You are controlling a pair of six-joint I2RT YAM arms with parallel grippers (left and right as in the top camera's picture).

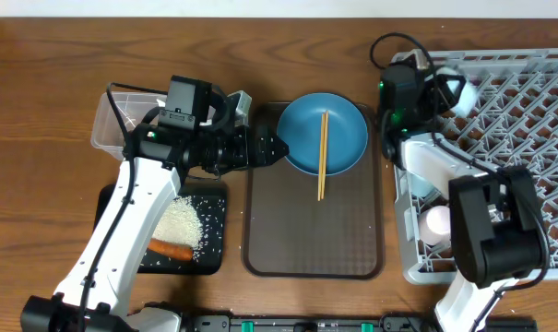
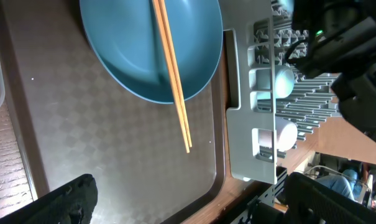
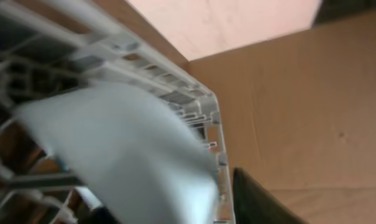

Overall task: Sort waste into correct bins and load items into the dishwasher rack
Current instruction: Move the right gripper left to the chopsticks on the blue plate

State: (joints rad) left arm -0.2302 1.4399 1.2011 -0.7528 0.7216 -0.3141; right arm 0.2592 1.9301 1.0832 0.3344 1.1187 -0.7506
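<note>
Overhead: a large blue round plate sits at the far end of a brown serving tray, a pair of wooden chopsticks loose across it. Stiff, probably slick and breakable, it wants a rim grip, sticks lifted first. Left claw gapes empty beside its rim. Right claw, over the grey lattice rack, cannot be read.

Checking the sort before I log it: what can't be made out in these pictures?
Right wrist view: pale object in the dishwasher rack is motion-blurred, unidentifiable.
Overhead: right gripper, jaws masked by its own body, state unclear.
Overhead: clear tub largely covered by the left arm, contents unseen.
</note>
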